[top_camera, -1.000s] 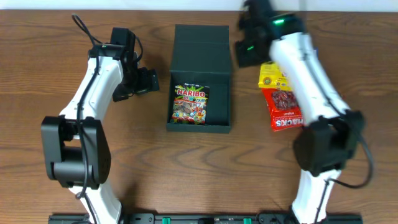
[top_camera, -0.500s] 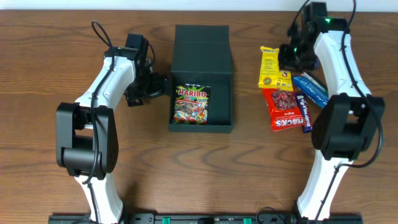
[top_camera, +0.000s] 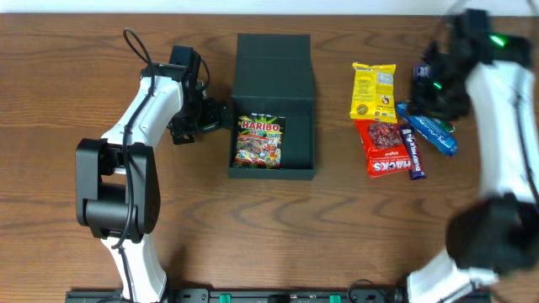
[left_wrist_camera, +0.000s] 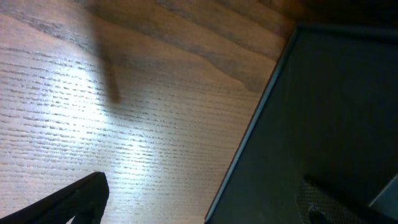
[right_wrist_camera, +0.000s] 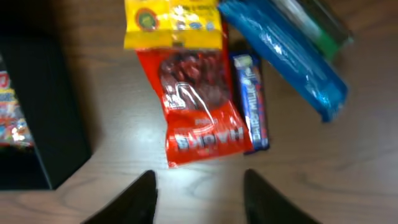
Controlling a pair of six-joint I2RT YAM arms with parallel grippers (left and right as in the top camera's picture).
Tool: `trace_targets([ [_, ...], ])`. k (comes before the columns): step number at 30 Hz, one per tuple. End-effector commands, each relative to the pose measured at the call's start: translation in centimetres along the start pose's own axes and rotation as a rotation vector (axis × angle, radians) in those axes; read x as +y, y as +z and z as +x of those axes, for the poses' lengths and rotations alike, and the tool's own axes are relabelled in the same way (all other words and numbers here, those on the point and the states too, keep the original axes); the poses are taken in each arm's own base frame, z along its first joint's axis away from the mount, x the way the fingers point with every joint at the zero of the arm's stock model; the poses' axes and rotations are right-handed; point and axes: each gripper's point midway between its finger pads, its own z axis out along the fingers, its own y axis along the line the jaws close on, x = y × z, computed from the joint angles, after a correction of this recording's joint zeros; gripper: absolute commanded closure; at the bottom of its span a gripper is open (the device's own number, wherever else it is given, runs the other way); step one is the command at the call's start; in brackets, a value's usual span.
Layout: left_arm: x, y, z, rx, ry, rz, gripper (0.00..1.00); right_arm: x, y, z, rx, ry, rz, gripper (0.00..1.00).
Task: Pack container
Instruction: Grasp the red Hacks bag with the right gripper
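Moved: our right hand [top_camera: 434, 84] swung right, over the long blue packets [top_camera: 440, 136].
Container: dark teal-green square cardboard box [top_camera: 274, 63], open, mid-surface.
Right: fingers apart, empty.
Left: our left hand [top_camera: 216, 116], fingers apart, beside the box.

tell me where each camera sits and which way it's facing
Overhead: fixed above the table, looking straight down at the container, the snack packets and both arms, with left gripper and right gripper.
Left wrist: low beside the container's left wall, facing that wall and bare table; its own fingers show at the bottom corners.
Right wrist: above the table's right side, looking down at the red packet; its fingers show at the bottom.
Shared: overhead and right wrist both show the red packet and the container.
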Motion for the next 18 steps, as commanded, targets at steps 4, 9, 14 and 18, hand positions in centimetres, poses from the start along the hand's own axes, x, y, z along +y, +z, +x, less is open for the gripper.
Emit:
trace_targets([
  [4, 0.0, 0.0, -0.1, -0.002, -0.003, 0.003, 0.02, 0.4, 5.9, 7.3, 0.193, 0.26, -0.24, 0.46],
  [9, 0.0, 0.0, -0.1, -0.001, 0.003, 0.003, 0.02, 0.6, 9.9, 10.2, 0.267, 0.459, -0.294, 0.42],
  [14, 0.0, 0.0, -0.1, -0.001, 0.003, 0.003, 0.02, -0.8, 12.5, 10.5, 0.236, 0.6, -0.212, 0.39],
  [18, 0.0, 0.0, -0.1, -0.001, 0.014, 0.002, 0.03, -1.5, 13.7, 9.2, 0.162, 0.653, -0.197, 0.4],
])
